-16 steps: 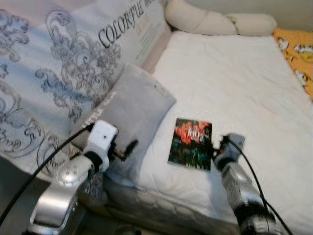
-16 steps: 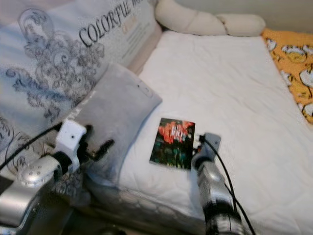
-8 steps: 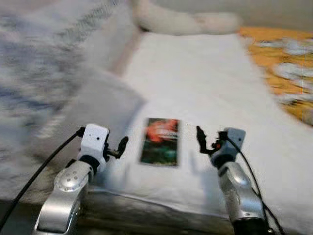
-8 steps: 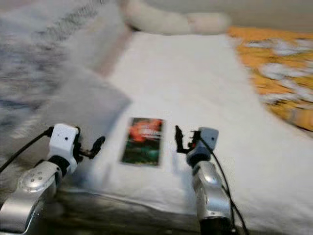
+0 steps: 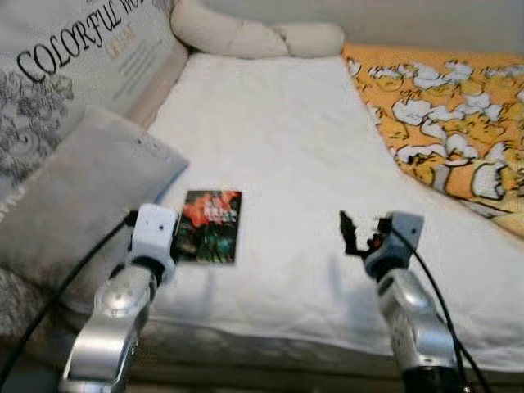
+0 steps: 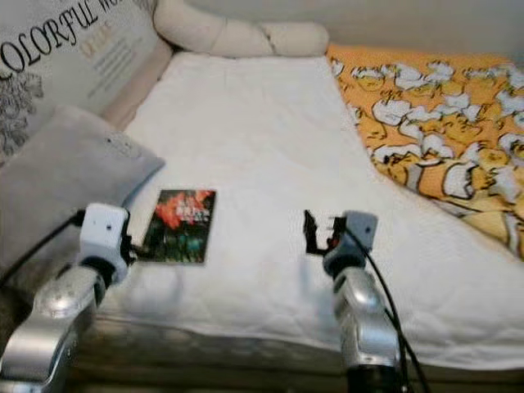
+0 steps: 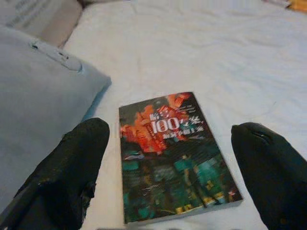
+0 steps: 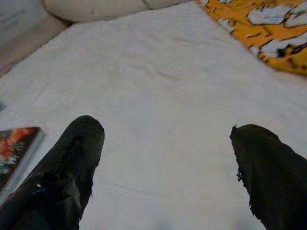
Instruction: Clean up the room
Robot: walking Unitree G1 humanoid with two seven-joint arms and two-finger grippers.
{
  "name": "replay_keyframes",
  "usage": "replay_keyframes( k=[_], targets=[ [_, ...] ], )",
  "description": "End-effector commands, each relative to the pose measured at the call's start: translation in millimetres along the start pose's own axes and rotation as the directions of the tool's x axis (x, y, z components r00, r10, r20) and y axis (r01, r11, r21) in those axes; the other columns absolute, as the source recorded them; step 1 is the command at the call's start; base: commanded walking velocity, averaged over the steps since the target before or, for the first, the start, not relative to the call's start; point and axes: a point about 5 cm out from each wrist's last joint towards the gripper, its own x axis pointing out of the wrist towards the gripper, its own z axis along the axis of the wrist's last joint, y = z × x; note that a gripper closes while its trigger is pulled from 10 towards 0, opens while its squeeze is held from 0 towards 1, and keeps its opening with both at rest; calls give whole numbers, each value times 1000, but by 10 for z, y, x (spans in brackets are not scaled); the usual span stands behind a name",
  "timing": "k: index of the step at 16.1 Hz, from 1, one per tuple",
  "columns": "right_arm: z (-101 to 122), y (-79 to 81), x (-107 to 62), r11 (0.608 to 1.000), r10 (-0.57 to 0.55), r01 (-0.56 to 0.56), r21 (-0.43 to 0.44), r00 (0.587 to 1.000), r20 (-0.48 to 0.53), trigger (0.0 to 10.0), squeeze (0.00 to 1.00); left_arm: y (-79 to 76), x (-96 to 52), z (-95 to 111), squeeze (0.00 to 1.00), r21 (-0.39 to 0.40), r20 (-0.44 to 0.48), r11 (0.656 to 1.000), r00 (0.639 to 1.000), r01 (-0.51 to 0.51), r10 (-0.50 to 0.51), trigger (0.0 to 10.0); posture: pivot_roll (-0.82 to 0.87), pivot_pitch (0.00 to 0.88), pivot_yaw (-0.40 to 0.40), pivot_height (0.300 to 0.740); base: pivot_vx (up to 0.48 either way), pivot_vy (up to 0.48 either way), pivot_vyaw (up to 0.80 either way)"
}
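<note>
A thin book (image 5: 210,225) with a dark red and green cover lies flat on the white mattress (image 5: 278,147), near the bed's front edge. My left gripper (image 7: 170,134) is open just short of the book's near end, one finger (image 7: 72,167) by the grey pillow and the other finger (image 7: 268,167) past the book's right side. Nothing is held. My right gripper (image 5: 347,233) hovers open over bare mattress, well to the right of the book, whose corner (image 8: 14,148) shows at the edge of the right wrist view.
A grey pillow (image 5: 74,196) lies left of the book, touching a large patterned cushion (image 5: 74,57) printed "COLORFUL". A cream knotted bolster (image 5: 254,37) lies along the bed's head. An orange patterned blanket (image 5: 442,106) covers the right side.
The whole view has swung right and sharpened, bringing the orange blanket in. My left gripper has gone from the pillow to the book's near end. My right gripper now stands farther from the book.
</note>
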Motion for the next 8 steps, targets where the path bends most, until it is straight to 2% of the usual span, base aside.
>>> replay_keyframes(
  k=[1,6,8],
  targets=[
    [8,14,10,1000,-10,10,-14,1000,-6,10000,1000,9,3,16,675,13,7,1000,1000,-26,26,10000,-17,0,15,740,0,-405,0],
    [113,75,-5,998,54,-54,-35,999,2,10000,1000,21,50,-28,675,-15,0,997,997,-77,77,10000,-42,0,13,740,0,-408,0],
    [152,15,-24,998,32,-32,-52,999,8,10000,1000,13,85,-45,675,-31,-7,996,997,-83,83,10000,-59,0,8,740,0,-409,0]
  ],
)
